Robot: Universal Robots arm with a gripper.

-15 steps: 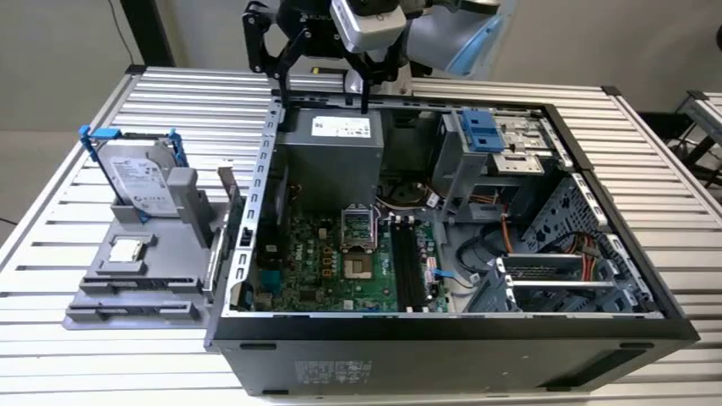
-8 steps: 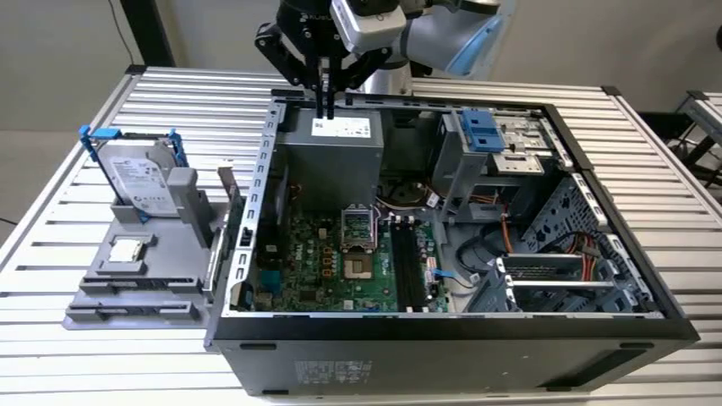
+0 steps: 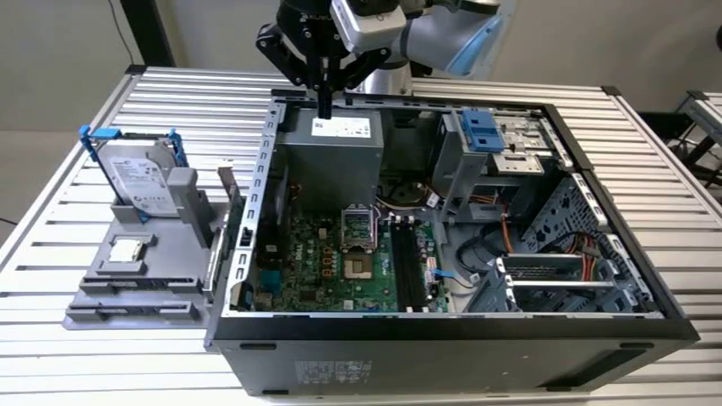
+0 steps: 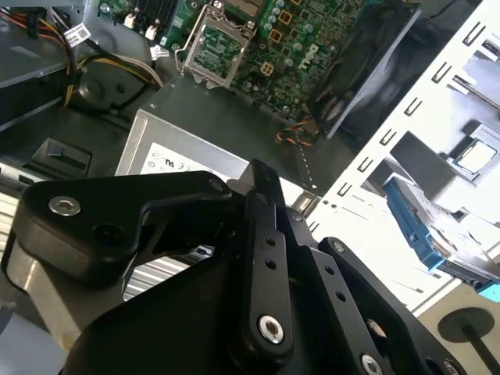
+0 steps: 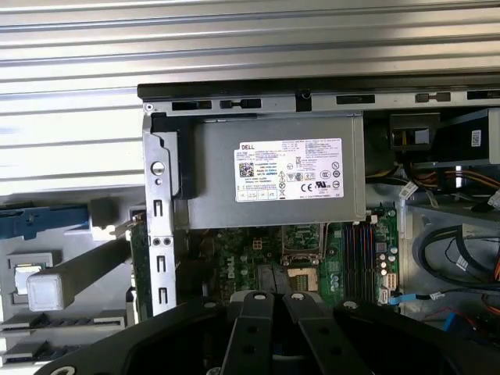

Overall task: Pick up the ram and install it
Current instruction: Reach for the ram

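My gripper hangs over the open computer case, just above the grey power supply at the case's far wall. Both wrist views show its black fingers pressed together, and I see nothing between them. It is shut and touches nothing. I cannot pick out the ram for certain. A long dark strip runs along the memory slots beside the CPU socket, and I cannot tell it apart from the slots themselves. The first wrist view shows those slots on the green motherboard, below the power supply.
On the exterior view's left a grey holder carries an upright silver hard drive in a blue-handled frame and a small square CPU chip. Inside the case are a drive cage with a blue latch and cables. Everything rests on a slatted metal table.
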